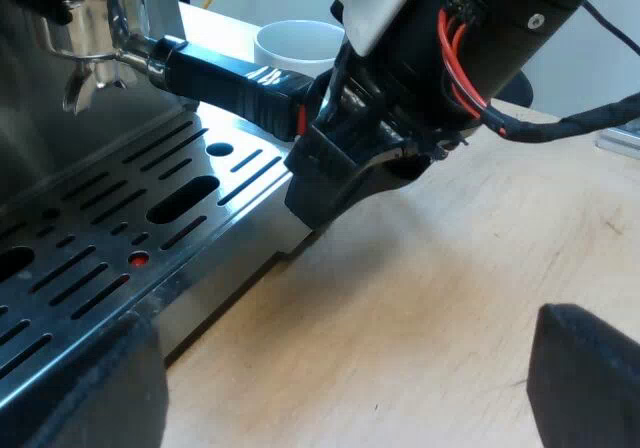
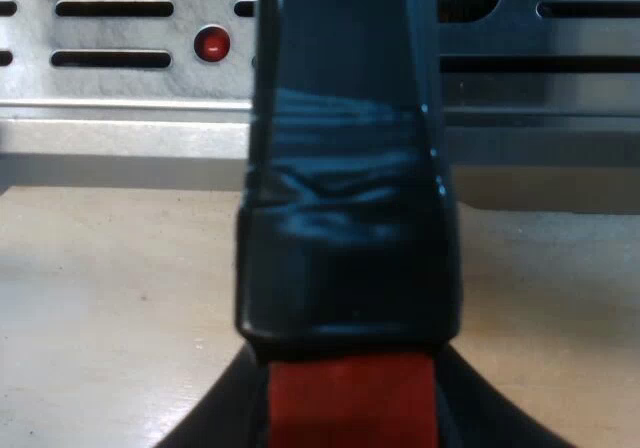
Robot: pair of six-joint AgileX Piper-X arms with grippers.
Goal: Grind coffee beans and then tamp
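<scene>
The metal holder (image 1: pixel 88 30) is locked into the espresso machine's front, above the slotted drip tray (image 1: pixel 120 228). Its dark handle (image 1: pixel 225 76) reaches out past the tray's edge to its red end (image 1: pixel 301 120). My right gripper (image 1: pixel 325 158) is at that end. In the right wrist view the handle (image 2: pixel 345 218) and its red end (image 2: pixel 350 403) fill the space between my right gripper's (image 2: pixel 350 413) black fingers, which are shut on it. My left gripper (image 1: pixel 340 388) hangs open low over the wooden table, close to the tray, with nothing between its fingers.
A white mug (image 1: pixel 298 46) stands on the table beyond the handle. The drip tray has a small red float (image 1: pixel 139 259), seen also behind the handle (image 2: pixel 211 43). Bare wooden table (image 1: pixel 440 298) spreads out beside the machine.
</scene>
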